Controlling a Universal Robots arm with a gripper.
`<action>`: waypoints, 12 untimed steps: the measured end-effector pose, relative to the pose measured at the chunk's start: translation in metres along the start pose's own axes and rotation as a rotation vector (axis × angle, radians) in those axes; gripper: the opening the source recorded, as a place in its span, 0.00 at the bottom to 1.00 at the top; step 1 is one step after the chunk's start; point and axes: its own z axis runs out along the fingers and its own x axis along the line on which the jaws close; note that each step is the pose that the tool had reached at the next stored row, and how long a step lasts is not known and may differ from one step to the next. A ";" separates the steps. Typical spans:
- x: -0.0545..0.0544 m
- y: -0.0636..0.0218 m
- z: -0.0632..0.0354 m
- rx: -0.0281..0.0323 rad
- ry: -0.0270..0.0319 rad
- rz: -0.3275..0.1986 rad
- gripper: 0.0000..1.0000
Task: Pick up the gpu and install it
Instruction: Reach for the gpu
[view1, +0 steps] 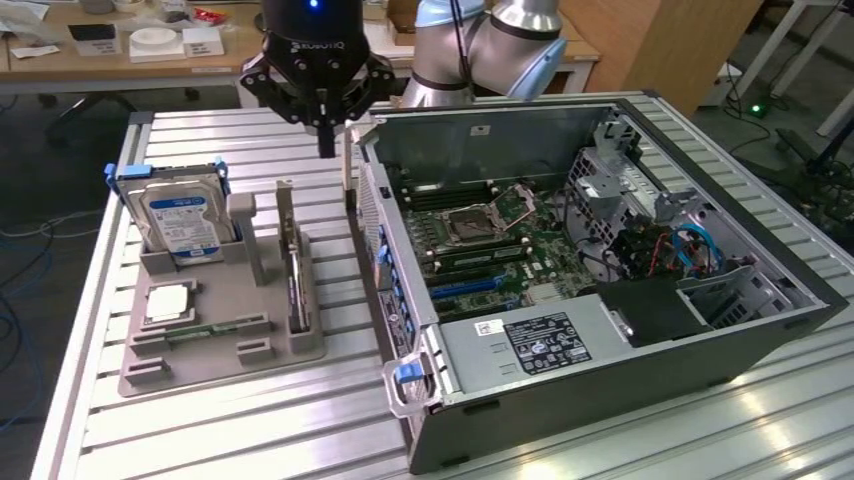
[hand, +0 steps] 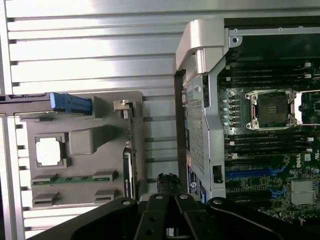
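Observation:
The gpu (view1: 295, 275) stands on edge in a slot of the grey holder tray (view1: 214, 365), its metal bracket end (view1: 283, 200) pointing up. In the wrist view the gpu (hand: 127, 167) is a thin dark strip along the tray's edge. My gripper (view1: 326, 148) hangs above the strip of table between the tray and the open computer case (view1: 534, 400), higher than the gpu and slightly towards the case. Its fingers are shut with nothing between them. In the wrist view the gripper (hand: 167, 184) points down at that same strip.
On the tray are a hard drive with a blue-white label (view1: 180, 222), a square processor (view1: 171, 300) and a green memory stick (view1: 200, 330). The motherboard (view1: 494, 245) lies inside the case with blue card slots (hand: 250, 175). Desks stand behind the slatted table (view1: 240, 430).

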 end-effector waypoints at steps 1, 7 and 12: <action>0.001 -0.0001 0.0000 0.0000 0.0000 0.000 0.11; 0.006 -0.0005 -0.0002 0.0000 0.0000 0.000 0.11; 0.011 -0.0008 -0.0003 0.0000 0.0000 0.000 0.11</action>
